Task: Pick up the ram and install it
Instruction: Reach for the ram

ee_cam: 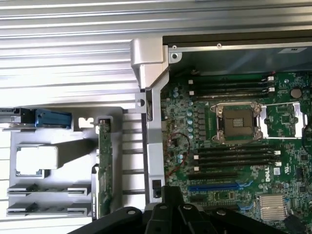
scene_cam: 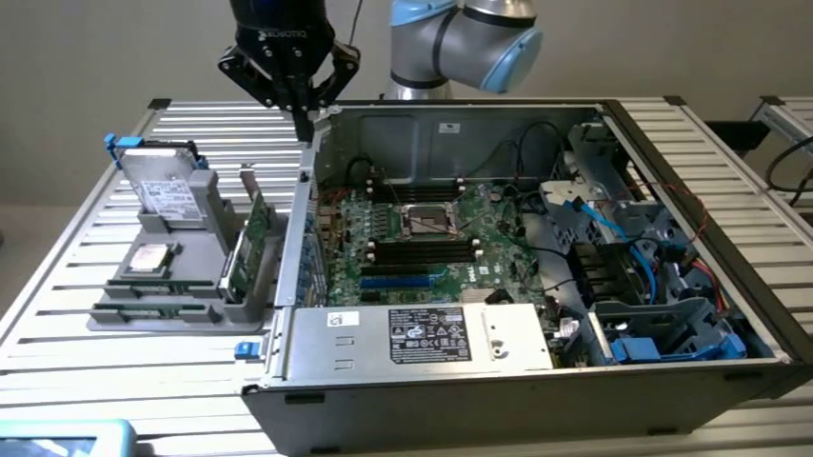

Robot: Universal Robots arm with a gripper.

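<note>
The gripper [scene_cam: 305,122] is hovering above the slatted bench [scene_cam: 76,286], over the far end of the open computer case's [scene_cam: 508,376] wall on the exterior view's left, with its black fingers pressed together and pinching nothing. The ram [scene_cam: 152,309] is sitting on edge in a slot at the near end of the grey holder [scene_cam: 190,224], which is resting on the bench toward the edge on the exterior view's left, just beside the case. A taller green expansion card [scene_cam: 254,238] is standing upright along the holder's case-facing side, and a silver hard drive [scene_cam: 171,190] is leaning at the holder's far end. Inside the case, the green motherboard [scene_cam: 496,219] is lying flat, its black memory slots [scene_cam: 420,255] running beside the processor socket [scene_cam: 428,221].
</note>
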